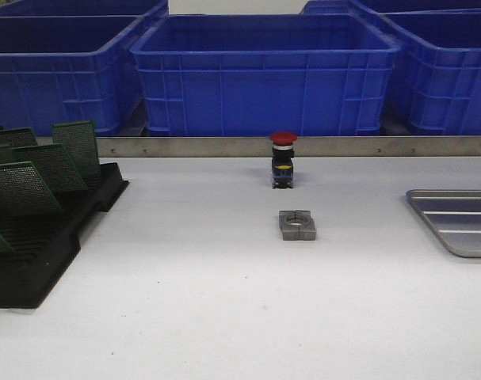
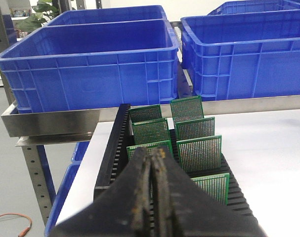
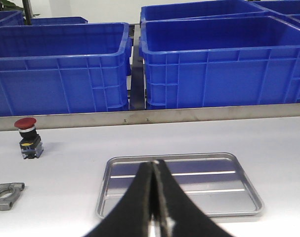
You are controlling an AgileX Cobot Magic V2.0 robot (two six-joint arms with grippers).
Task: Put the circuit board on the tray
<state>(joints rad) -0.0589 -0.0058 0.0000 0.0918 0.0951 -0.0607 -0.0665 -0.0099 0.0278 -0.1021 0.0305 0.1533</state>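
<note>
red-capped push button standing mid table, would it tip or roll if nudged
The red-capped black push button probably tips easily: it stands upright, tall on a narrow base, with a wider cap on top. Once down, its round cap might let it roll in an arc. It looks rigid.

We saw blue bins lined up behind a steel rail at the table's far edge. A red-capped push button stood upright mid-table, and nearer us, just apart from it, a grey metal clamp lay flat
</note>
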